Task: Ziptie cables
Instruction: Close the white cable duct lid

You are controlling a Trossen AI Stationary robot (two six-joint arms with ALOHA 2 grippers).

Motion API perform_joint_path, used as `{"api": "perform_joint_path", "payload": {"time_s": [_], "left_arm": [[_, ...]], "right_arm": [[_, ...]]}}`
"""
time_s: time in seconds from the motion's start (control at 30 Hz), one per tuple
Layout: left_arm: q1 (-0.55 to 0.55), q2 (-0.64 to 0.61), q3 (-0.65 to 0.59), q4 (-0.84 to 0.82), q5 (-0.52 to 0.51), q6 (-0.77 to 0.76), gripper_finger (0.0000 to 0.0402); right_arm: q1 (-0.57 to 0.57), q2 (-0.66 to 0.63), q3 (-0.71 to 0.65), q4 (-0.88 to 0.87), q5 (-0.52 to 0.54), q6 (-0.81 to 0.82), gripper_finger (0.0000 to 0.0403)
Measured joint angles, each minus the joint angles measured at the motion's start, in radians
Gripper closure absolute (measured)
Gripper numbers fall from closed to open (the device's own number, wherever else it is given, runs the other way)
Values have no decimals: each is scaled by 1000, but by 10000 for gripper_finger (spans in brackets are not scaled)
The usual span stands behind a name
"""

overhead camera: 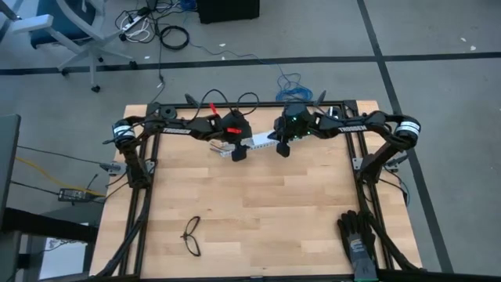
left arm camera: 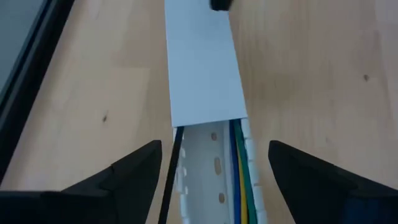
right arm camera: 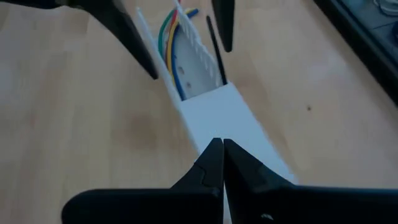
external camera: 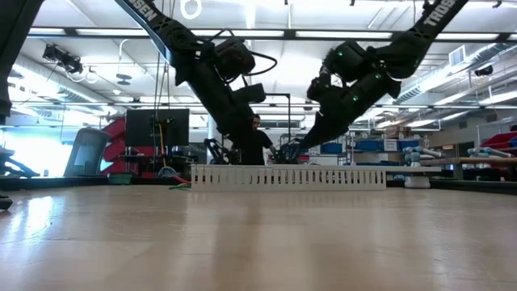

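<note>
A white slotted duct (overhead camera: 258, 143) lies on the table near the far edge, with a flat white cover (left arm camera: 202, 68) over part of it. In its uncovered part lie the cables (left arm camera: 239, 174): blue, yellow, green and red wires. The ziptie (left arm camera: 171, 177), a thin dark strip, runs along one side wall and disappears under the cover's edge. My left gripper (left arm camera: 214, 146) is open, with one finger on each side of the duct's uncovered end, apart from it. My right gripper (right arm camera: 222, 146) is shut, its tips pointing down at the cover near the duct's middle. My right gripper's shut fingertips (right arm camera: 214, 155) stand over the middle of the white cover (right arm camera: 217, 118), slanting down from the table's right. I cannot tell whether they touch it.
Black thin-framed glasses (overhead camera: 192, 235) lie near the front left of the wooden table (overhead camera: 258, 211). A black glove (overhead camera: 356, 235) lies at the front right. Black frame rails (overhead camera: 145, 196) run along the table's sides. The table's middle is bare wood.
</note>
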Motion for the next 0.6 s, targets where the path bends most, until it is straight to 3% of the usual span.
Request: {"api": "perform_joint_path", "payload": {"time_s": [0.37, 0.6], "left_arm": [[5, 42, 0, 176, 0, -66, 94], [5, 41, 0, 213, -4, -244, 94]], "right_arm": [[8, 0, -36, 35, 0, 4, 403], [9, 0, -36, 30, 0, -18, 403]]}}
